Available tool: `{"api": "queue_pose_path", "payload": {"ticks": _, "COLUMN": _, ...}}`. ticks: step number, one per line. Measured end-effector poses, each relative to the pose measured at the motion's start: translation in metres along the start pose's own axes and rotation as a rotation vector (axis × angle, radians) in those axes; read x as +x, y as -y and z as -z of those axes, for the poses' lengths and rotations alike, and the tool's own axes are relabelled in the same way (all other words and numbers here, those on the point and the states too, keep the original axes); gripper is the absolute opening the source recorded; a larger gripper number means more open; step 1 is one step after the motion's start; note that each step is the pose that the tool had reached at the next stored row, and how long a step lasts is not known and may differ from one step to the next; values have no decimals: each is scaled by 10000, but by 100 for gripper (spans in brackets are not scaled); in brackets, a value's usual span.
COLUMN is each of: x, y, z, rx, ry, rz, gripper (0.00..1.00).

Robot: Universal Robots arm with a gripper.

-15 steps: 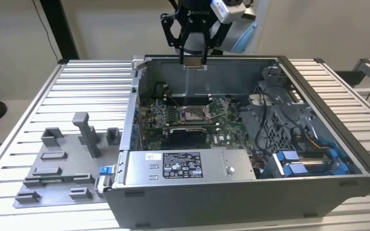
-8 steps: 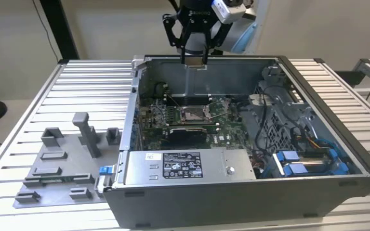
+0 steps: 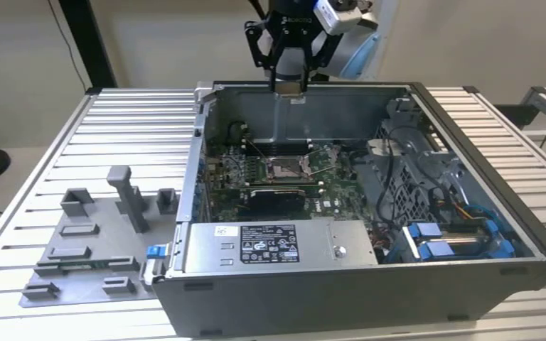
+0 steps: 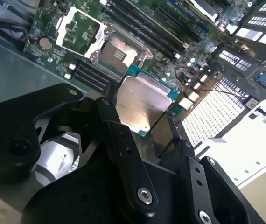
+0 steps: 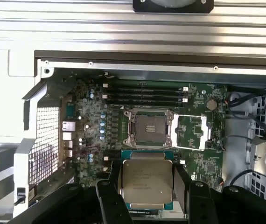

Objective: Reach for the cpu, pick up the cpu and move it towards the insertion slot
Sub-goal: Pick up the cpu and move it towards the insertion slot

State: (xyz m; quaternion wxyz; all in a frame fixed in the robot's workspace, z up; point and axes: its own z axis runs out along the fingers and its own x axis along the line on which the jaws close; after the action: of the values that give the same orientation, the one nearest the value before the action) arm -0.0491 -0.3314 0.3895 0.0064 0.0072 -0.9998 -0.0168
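Note:
The cpu (image 5: 147, 179), a thin square chip with a flat silvery top on a teal edge, hangs between my black fingers (image 5: 110, 198) in both wrist views. My gripper (image 3: 289, 84) is shut on the cpu (image 3: 289, 87) and hovers above the rear wall of the open computer case (image 3: 529, 241) in the exterior view. The insertion slot (image 5: 149, 127) lies below on the green motherboard. Its metal frame is flipped open beside it, and its brownish centre is bare. In the second wrist view, the cpu (image 4: 142, 100) sits just short of the insertion slot (image 4: 119, 52).
Black memory slots (image 5: 144, 93) run beside the socket. A power supply with a white label (image 3: 271, 244) and blue drive brackets (image 3: 448, 238) fill the case's near side. Grey fixture blocks (image 3: 93, 241) stand on the slatted table at the exterior view's left.

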Motion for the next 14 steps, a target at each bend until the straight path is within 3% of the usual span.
{"api": "queue_pose_path", "payload": {"ticks": 3, "x": -64, "y": -61, "z": -6, "rx": -1, "ry": -1, "rz": 0, "gripper": 0}}
{"api": "queue_pose_path", "payload": {"ticks": 9, "x": -163, "y": -110, "z": -16, "rx": 0, "ry": -4, "rz": 1, "gripper": 0}}
{"api": "queue_pose_path", "payload": {"ticks": 14, "x": -187, "y": -120, "z": -36, "rx": 0, "ry": -3, "rz": -55, "gripper": 0}}
